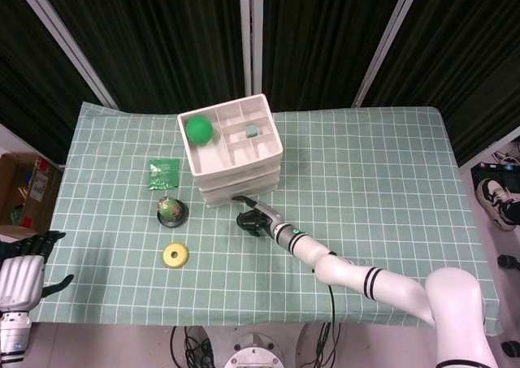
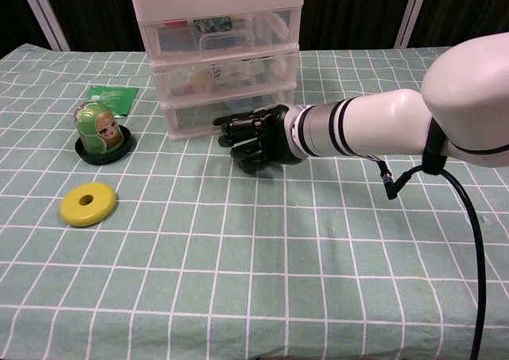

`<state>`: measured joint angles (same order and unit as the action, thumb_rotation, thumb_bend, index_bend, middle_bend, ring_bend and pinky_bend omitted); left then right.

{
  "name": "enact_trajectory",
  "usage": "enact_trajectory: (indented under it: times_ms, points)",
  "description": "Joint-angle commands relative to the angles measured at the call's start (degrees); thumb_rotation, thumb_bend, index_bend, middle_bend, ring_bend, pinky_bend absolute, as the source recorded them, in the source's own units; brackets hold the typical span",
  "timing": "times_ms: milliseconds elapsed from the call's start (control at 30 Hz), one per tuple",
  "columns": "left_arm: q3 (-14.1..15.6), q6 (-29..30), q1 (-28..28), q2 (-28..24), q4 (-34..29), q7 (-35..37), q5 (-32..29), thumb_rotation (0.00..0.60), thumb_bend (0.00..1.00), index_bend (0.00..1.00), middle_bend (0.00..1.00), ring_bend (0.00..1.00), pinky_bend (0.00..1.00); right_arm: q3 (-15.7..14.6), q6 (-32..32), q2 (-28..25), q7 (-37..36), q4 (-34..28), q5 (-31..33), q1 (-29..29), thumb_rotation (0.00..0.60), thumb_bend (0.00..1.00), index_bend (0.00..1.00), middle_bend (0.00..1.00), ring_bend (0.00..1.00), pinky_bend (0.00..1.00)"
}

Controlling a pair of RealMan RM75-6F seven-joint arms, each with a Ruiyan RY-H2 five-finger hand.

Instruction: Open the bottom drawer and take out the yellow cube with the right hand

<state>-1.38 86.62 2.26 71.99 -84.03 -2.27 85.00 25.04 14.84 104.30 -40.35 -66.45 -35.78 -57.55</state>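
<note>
The white drawer unit (image 1: 231, 153) stands at the middle back of the table, all drawers closed. Its bottom drawer (image 2: 199, 115) has a clear front, and I cannot make out a yellow cube behind it. My right hand (image 2: 256, 137) hovers low over the cloth right in front of that drawer, its fingers half-closed and reaching toward the drawer's front, holding nothing. In the head view the right hand (image 1: 253, 220) sits just below the unit's front. My left hand (image 1: 23, 272) rests off the table's near left corner, fingers apart and empty.
A green ball (image 1: 199, 130) lies in the unit's top tray. Left of the unit are a green packet (image 2: 110, 95), a small green doll on a black base (image 2: 99, 127) and a yellow ring (image 2: 87, 203). A cable hangs from my right forearm (image 2: 413, 173).
</note>
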Motion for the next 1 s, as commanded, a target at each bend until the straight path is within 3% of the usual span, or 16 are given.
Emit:
enact_trajectory:
  times_ms: [33, 767, 1000]
  points:
    - [0.02, -0.04, -0.01, -0.03, -0.03, 0.05, 0.01, 0.6, 0.12, 0.22, 0.2, 0.18, 0.21, -0.03, 0.0, 0.13, 0.3, 0.25, 0.48, -0.15, 0.6, 0.68, 0.18, 0.75, 0.84, 0.9]
    - [0.07, -0.58, 0.0, -0.2, -0.38, 1.1, -0.04, 0.6, 0.12, 0.22, 0.2, 0.18, 0.21, -3.19, 1.9, -3.42, 4.23, -8.47, 0.83, 2.63, 0.6, 0.68, 0.2, 0.75, 0.83, 0.9]
    - [0.01, -0.6, 0.07, -0.56, -0.66, 1.35, 0.08, 0.6, 0.12, 0.22, 0.2, 0.18, 0.21, -4.03, 3.06, -8.43, 7.0, -16.43, -3.95, 6.38, 0.6, 0.66, 0.0, 0.72, 0.83, 0.9]
